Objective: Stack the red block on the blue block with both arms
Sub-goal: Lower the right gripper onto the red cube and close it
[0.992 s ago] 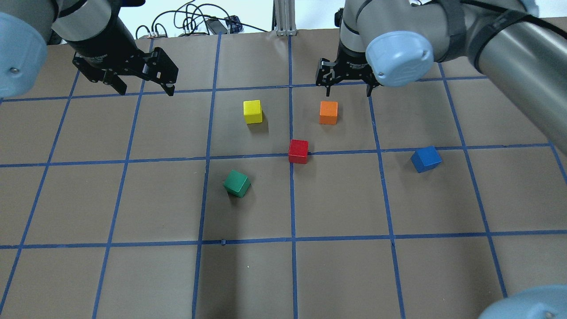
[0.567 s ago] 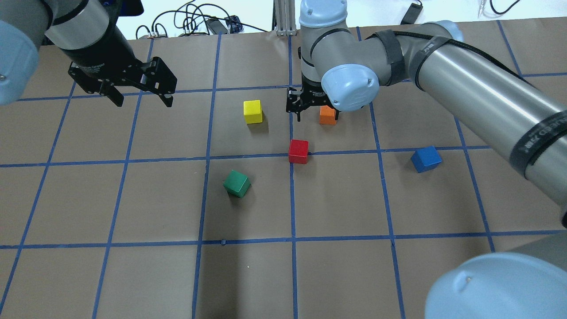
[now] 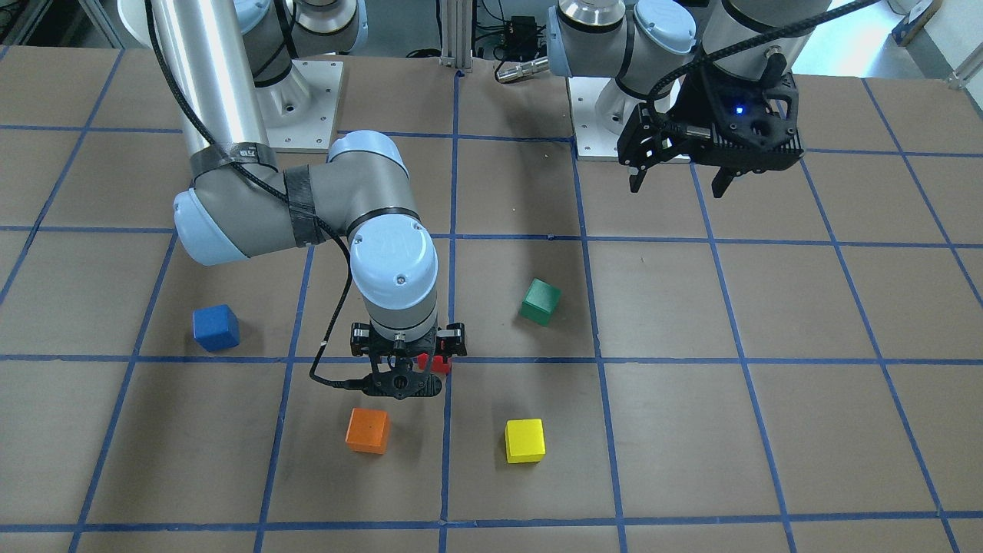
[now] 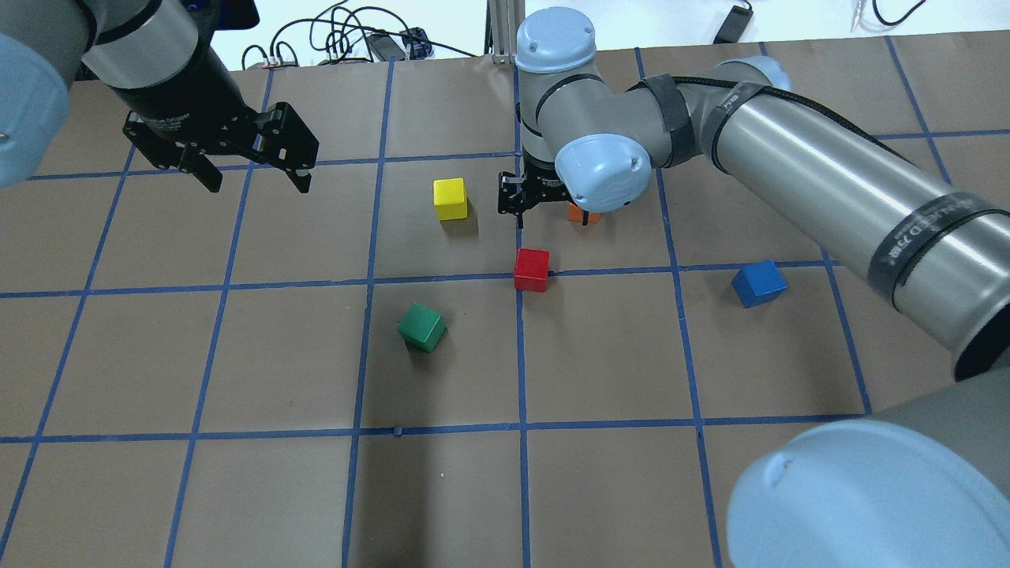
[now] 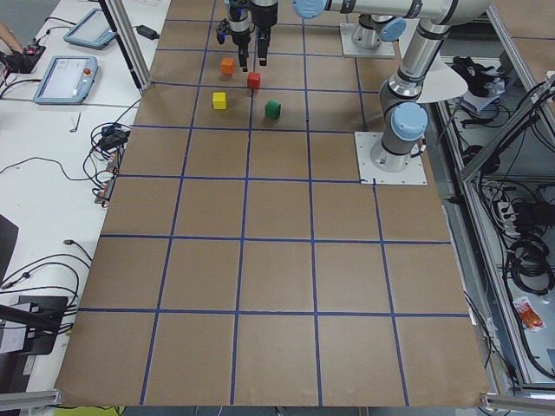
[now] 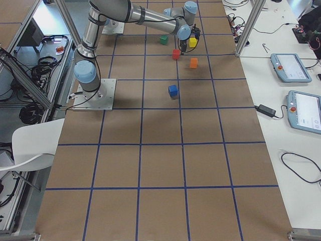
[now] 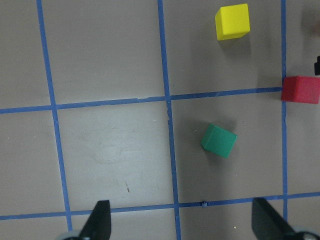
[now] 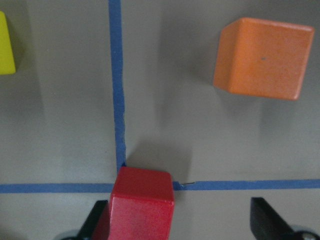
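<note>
The red block (image 4: 532, 269) sits on a blue tape crossing at the table's middle. The blue block (image 4: 757, 282) lies alone well to its right, also seen in the front view (image 3: 215, 327). My right gripper (image 4: 551, 222) is open and points down, just beyond the red block on the orange cube's side. In the right wrist view the red block (image 8: 142, 202) sits at the lower edge close to the left finger (image 8: 97, 220), and nothing is gripped. My left gripper (image 4: 259, 186) is open and empty, high over the far left of the table.
An orange cube (image 3: 367, 430) lies just beyond the right gripper and is mostly hidden by the wrist in the overhead view. A yellow cube (image 4: 450, 198) lies left of it. A green cube (image 4: 421, 326) lies near-left of the red block.
My right arm has swung left and nearer, carrying its open gripper from beyond the orange cube to just beyond the red block. The left gripper has scarcely moved. No block has moved.
</note>
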Tool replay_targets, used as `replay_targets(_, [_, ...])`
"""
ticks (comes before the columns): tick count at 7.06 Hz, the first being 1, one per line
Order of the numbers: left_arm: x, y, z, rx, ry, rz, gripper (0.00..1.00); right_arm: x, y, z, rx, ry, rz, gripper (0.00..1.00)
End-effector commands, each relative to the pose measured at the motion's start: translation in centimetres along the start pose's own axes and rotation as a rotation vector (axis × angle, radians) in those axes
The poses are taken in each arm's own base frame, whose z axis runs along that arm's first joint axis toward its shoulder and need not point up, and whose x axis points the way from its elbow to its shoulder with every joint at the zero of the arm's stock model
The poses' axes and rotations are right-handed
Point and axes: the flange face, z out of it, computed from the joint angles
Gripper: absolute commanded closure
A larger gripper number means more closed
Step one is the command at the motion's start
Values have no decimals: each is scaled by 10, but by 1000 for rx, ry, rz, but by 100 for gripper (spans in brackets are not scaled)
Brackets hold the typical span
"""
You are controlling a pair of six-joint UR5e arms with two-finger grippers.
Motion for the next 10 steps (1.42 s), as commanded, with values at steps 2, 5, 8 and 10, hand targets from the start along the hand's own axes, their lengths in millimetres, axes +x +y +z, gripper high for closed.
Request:
replay_targets(2, [-2, -10, -4, -19, -24, 1, 0, -10, -3, 32, -50, -86, 3, 0])
replay_targets(5, [-2, -20, -5, 11, -20, -2, 0, -5, 11, 56, -88, -76, 9, 10])
replay_targets(8, [0, -19, -4, 9, -18, -3, 0, -7, 12, 53, -94, -93, 69, 100])
replay_targets(10, [1, -18, -2, 5, -18, 0, 0, -2, 9, 32, -56, -91, 69, 100])
